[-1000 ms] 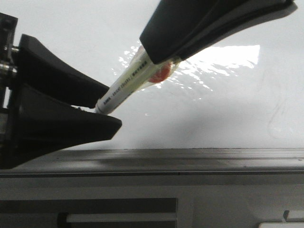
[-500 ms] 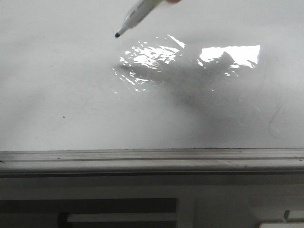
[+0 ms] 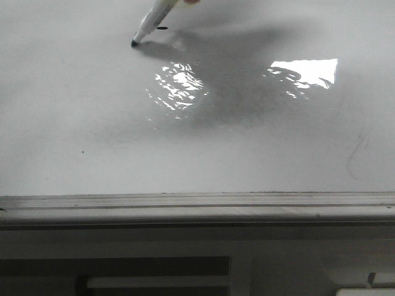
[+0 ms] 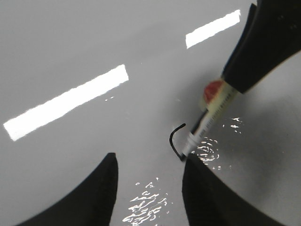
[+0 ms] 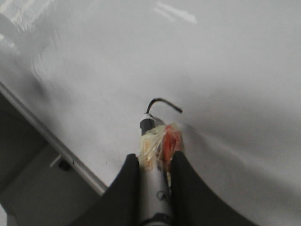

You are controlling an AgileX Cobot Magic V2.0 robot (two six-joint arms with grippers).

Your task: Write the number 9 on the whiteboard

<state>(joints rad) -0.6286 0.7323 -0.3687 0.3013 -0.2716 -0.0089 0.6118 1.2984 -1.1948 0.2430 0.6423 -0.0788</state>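
Note:
The whiteboard (image 3: 92,123) is glossy white with glare patches. A white marker (image 3: 150,18) slants down from the top of the front view, its black tip touching the board. My right gripper (image 5: 155,162) is shut on the marker (image 5: 153,141), which has a red label and clear tape. The number 9 shows only as a short hooked black stroke (image 5: 163,102) beside the tip, also seen in the left wrist view (image 4: 175,140). My left gripper (image 4: 149,186) is open and empty, hovering over the board close to the marker (image 4: 209,115) and the right gripper's fingers (image 4: 263,47).
The board's grey metal frame edge (image 3: 197,206) runs across the near side, with a grey ledge and slots below it. Faint grey smudges (image 3: 358,154) mark the board at the right. The frame edge also shows in the right wrist view (image 5: 51,141).
Both grippers have left the front view. The marker moved away up the board, its tip came down onto the surface, and a short black stroke appeared.

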